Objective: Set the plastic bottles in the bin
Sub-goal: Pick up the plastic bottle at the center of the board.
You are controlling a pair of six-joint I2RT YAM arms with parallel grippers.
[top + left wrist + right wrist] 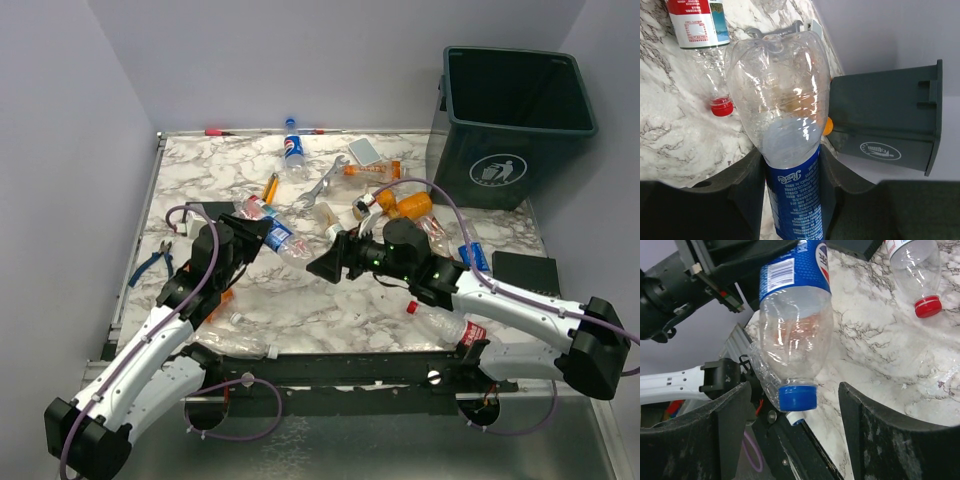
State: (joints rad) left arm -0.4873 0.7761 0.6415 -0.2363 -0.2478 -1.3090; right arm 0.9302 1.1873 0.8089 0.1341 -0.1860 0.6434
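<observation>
The left hand (790, 175) is clenched on the blue-labelled bottle (777, 95). It grips round the label, so the clear body and the blue cap (797, 397) stick out past its fingers. The bottle is held off the desk (300, 300), above its middle, with the cap end pointing at the right arm.

This reads as a handover. The bin (515, 120) stands at the far right corner of the desk, on the right arm's side and well apart from the left arm. Passing the bottle across probably saves a long reach.

The right hand (794, 405) is released. Its 2 fingers (730, 430) stand on either side of the cap end with a gap on each side, touching nothing. Because the left hand grips at the label, the clear half stays free for the right hand to take.

The next move, as I judge it, is for the right hand to close on that clear part before the left lets go. The thin, dented plastic may give or slip under the squeeze.

Many other bottles lie scattered on the desk, 1 of them a red-labelled bottle (455, 328) near the near edge, so the task looks far from done.
</observation>
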